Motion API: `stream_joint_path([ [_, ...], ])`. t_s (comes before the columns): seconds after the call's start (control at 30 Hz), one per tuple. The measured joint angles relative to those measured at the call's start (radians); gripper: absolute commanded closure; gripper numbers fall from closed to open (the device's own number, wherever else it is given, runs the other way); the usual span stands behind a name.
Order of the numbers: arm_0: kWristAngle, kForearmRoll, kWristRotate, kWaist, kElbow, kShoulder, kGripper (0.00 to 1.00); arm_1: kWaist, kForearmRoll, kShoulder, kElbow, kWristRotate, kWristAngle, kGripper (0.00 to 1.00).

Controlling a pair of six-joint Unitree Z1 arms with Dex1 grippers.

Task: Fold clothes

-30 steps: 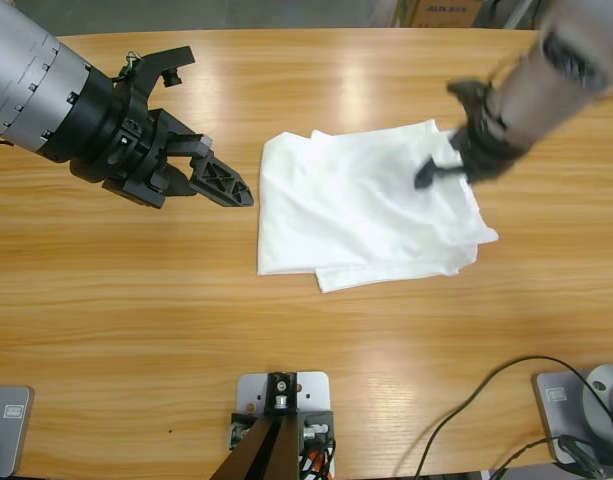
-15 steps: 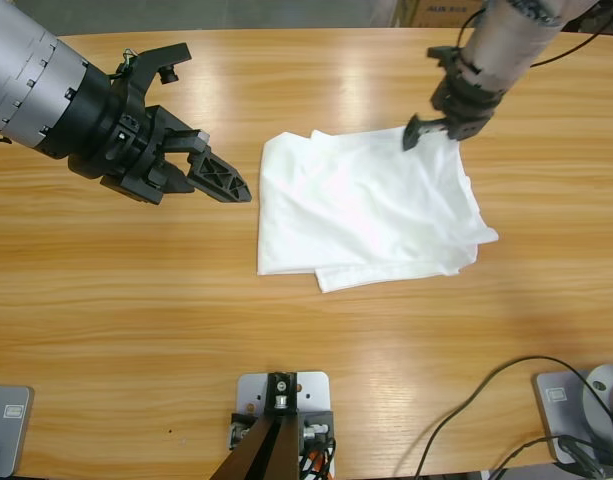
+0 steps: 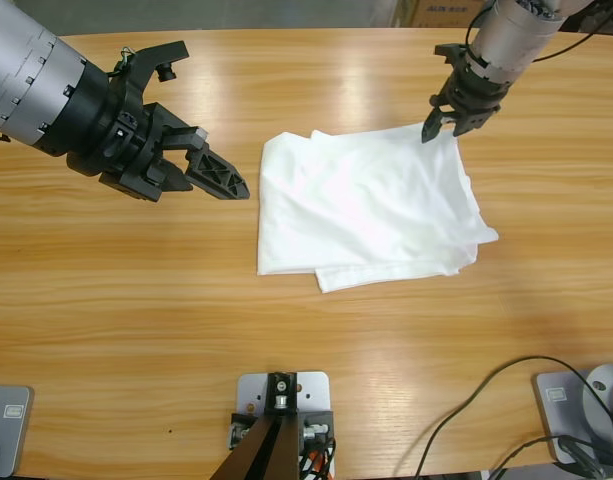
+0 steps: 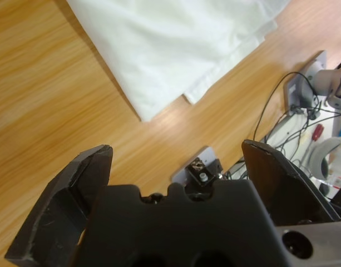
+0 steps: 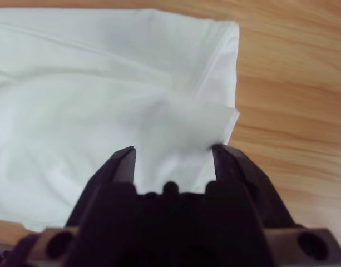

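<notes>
A white T-shirt (image 3: 366,210) lies folded into a rough rectangle at the middle right of the table, with a second layer sticking out along its near edge. My right gripper (image 3: 441,128) is at the shirt's far right corner. In the right wrist view its jaws stand open on either side of a raised fold of the shirt (image 5: 103,83), with my right gripper (image 5: 174,153) low over the cloth. My left gripper (image 3: 214,120) hangs open over bare wood left of the shirt, holding nothing. The left wrist view shows my left gripper (image 4: 176,147) and the shirt's near corner (image 4: 176,44) ahead.
Black cables (image 3: 486,400) loop over the table's near right corner. A cardboard box (image 3: 441,10) stands beyond the far edge. Bare wood (image 3: 136,300) stretches across the left and front of the table.
My right gripper has moved from over the shirt's right part back to its far right corner. The shirt and my left gripper have barely moved.
</notes>
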Motion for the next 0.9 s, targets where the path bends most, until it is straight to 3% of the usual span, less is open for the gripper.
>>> stream_joint_path([
  [0.2, 0.000, 0.000, 0.000, 0.000, 0.000, 0.000, 0.096, -0.035, 0.007, 0.005, 0.000, -0.001, -0.004, 0.440],
  [0.23, 0.000, 0.000, 0.000, 0.000, 0.000, 0.000, 0.095, -0.035, 0.007, 0.009, 0.000, -0.001, -0.004, 0.499],
  [0.27, 0.000, 0.000, 0.000, 0.000, 0.000, 0.000, 0.095, -0.035, 0.007, 0.014, 0.000, -0.001, -0.004, 0.647],
  [0.3, 0.000, 0.000, 0.000, 0.000, 0.000, 0.000, 0.096, -0.035, 0.007, 0.020, 0.000, -0.001, -0.004, 0.720],
  [0.33, 0.000, 0.000, 0.000, 0.000, 0.000, 0.000, 0.096, -0.035, 0.007, 0.024, 0.000, -0.001, -0.004, 0.930],
  [0.37, 0.000, 0.000, 0.000, 0.000, 0.000, 0.000, 0.095, -0.035, 0.007, 0.026, 0.000, -0.001, -0.004, 1.000],
  [0.9, 0.000, 0.000, 0.000, 0.012, 0.000, 0.000, 0.096, -0.036, 0.007, 0.026, -0.001, -0.071, -0.003, 1.000],
])
